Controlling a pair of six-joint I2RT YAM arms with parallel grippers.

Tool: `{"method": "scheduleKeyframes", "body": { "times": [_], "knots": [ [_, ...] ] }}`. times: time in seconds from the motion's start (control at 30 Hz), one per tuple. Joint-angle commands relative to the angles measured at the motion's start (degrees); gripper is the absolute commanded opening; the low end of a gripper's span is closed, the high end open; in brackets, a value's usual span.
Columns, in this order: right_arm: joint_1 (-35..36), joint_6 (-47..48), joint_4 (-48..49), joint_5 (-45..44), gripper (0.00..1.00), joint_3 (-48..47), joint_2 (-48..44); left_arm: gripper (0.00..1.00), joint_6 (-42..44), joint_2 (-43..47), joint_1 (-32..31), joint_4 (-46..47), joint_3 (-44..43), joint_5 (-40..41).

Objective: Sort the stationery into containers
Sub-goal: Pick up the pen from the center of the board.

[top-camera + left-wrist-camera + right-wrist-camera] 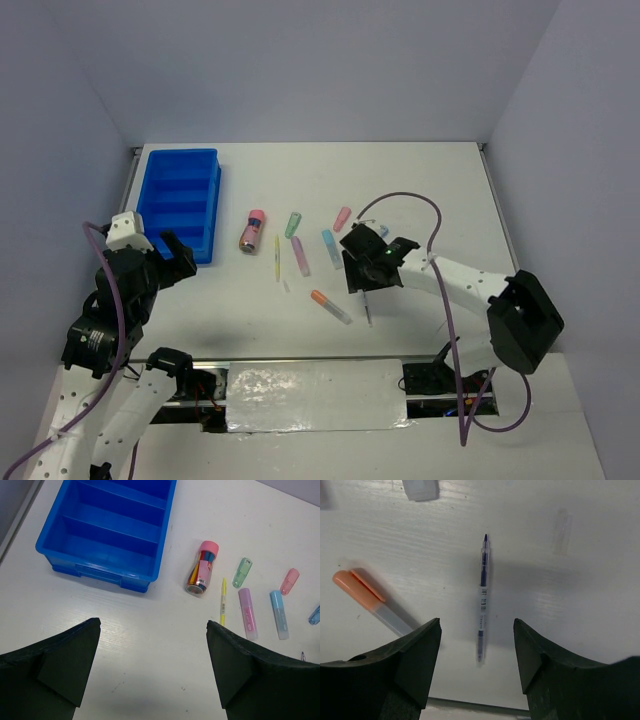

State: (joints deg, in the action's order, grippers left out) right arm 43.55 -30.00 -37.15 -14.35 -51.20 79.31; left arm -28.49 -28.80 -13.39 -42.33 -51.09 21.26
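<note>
Above the bench (580, 605), right claw (476, 630) hangs open astride the thin blue pen (482, 595); risk: slim barrel rolls away on closing, or the claw clips the nearby orange marker (367, 597).

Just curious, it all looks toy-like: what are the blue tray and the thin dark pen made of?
Blue tray: probably moulded plastic, smooth and slightly glossy, given its even colour and thin dividers. Thin dark pen: seemingly a clear plastic barrel; a dark core and printed label show through.
</note>
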Motion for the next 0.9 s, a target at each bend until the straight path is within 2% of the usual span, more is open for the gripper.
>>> {"method": "scheduleKeyframes", "body": {
  "times": [0.0,0.17,0.33,0.5,0.6,0.63,0.67,0.73,0.87],
  "knots": [
    [0.66,-1.2,3.83,-0.42,0.67,1.19,2.51,0.99,0.98,-0.29,-0.59,2.51,0.03,-0.43],
    [0.75,-1.55,6.03,1.07,0.61,3.38,4.8,0.99,0.89,-0.12,-1.2,2.6,-0.06,-0.34],
    [0.92,-1.29,7.96,2.13,0.47,4.44,8.13,0.99,0.72,-0.47,-1.2,2.25,-0.06,0.19],
    [0.66,-1.03,9.81,3.19,0.41,4.79,12.79,0.99,0.63,-0.65,-1.29,2.16,-0.06,0.45],
    [0.66,-1.29,11.38,4.68,0.29,5.67,13.59,0.99,0.54,-0.65,-1.29,2.07,-0.15,0.54],
    [0.66,-1.46,11.74,5.29,0.22,6.02,13.59,0.99,0.72,-0.65,-1.29,2.25,-0.24,0.37],
    [0.66,-1.81,11.83,5.3,0.11,6.2,13.42,0.99,0.8,-0.91,-1.29,2.25,-0.32,0.19],
    [0.66,-2.61,11.4,4.95,0.01,6.29,12.37,0.99,1.33,-1.87,-1.29,2.25,-0.76,-0.68],
    [0.66,-3.92,8.59,-0.13,0.0,4.89,6.67,0.99,0.72,-11.09,-1.29,0.23,-5.41,-4.55]
  ]
}}
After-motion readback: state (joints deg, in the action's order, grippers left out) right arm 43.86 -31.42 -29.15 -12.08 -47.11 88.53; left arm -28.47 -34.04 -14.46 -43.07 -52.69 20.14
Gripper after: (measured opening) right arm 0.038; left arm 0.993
